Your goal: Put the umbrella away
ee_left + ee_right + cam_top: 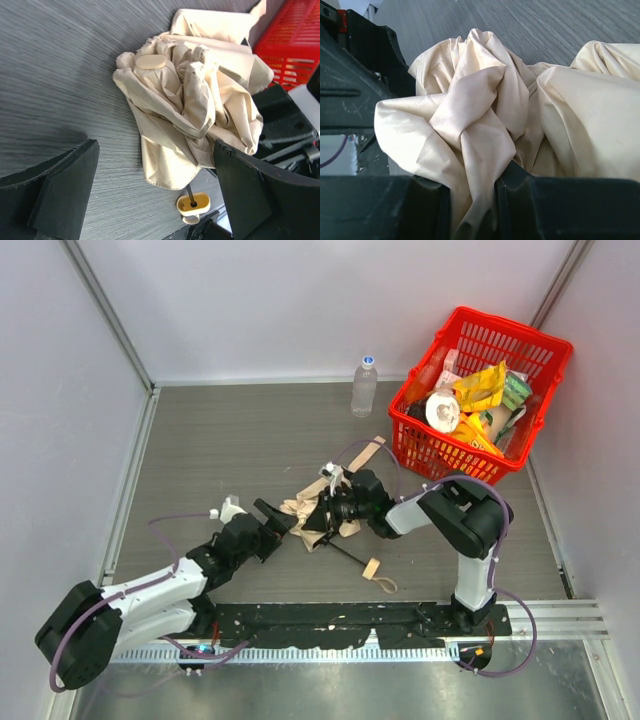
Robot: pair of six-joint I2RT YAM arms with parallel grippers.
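**Ben:** It is a gray table [220, 440] with thin lines on it, and pale walls [300, 300] stand around it.

**Mia:** Where is the umbrella [318, 512]?

**Ben:** It lies near the middle of the table, between the two arms. Its cream cloth is all crumpled in a heap. It is not folded up.

**Mia:** Can you see the stick?

**Ben:** Yes. A thin black shaft [345, 552] comes out from under the cloth and points to the near edge. The small beige handle [371, 568] sits at its end, flat on the table.

**Mia:** What is the left claw [277, 528] doing?

**Ben:** Its two black fingers [65, 195] are far apart. It holds nothing. The edge of the cloth lies just in front of it, and the handle shows low down between the fingers.

**Mia:** And the right claw [472, 200]?

**Ben:** It is clamped on the umbrella. A fold of cream cloth is pinched tight between its fingers. The rest of the cloth bunches up just past them.

**Mia:** What else is there?

**Ben:** A red basket [545, 350] stands at the far right, apart from the umbrella. It has yellow packets [482, 385] and other things in it. A clear water bottle [364, 387] stands upright by the back wall, just left of the basket.
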